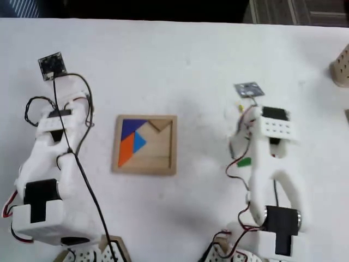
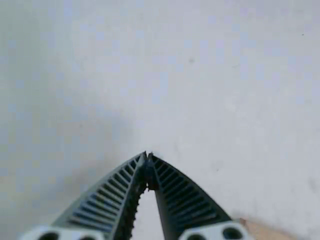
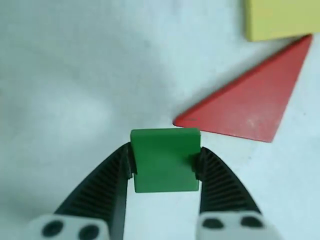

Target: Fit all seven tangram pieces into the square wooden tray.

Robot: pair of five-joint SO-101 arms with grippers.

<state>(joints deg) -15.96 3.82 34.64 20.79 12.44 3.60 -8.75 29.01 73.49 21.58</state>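
Note:
The square wooden tray [image 1: 169,164] lies at the table's centre, between the two arms. A dark blue piece [image 1: 131,127], an orange piece [image 1: 126,153] and a light blue piece [image 1: 139,142] lie in its left half. My right gripper [image 3: 165,155] is shut on a green square piece [image 3: 165,167], low over the table; the same green piece [image 1: 244,162] peeks out beside the right arm. Just beyond it lie a red triangle [image 3: 245,107] and a yellow piece [image 3: 277,17]. My left gripper [image 2: 148,159] is shut with nothing in it, over bare white table.
The left arm [image 1: 49,164] stands left of the tray, the right arm [image 1: 270,164] to its right. A wooden pegged object [image 1: 341,68] sits at the far right edge. The bases of the two arms stand at the front edge.

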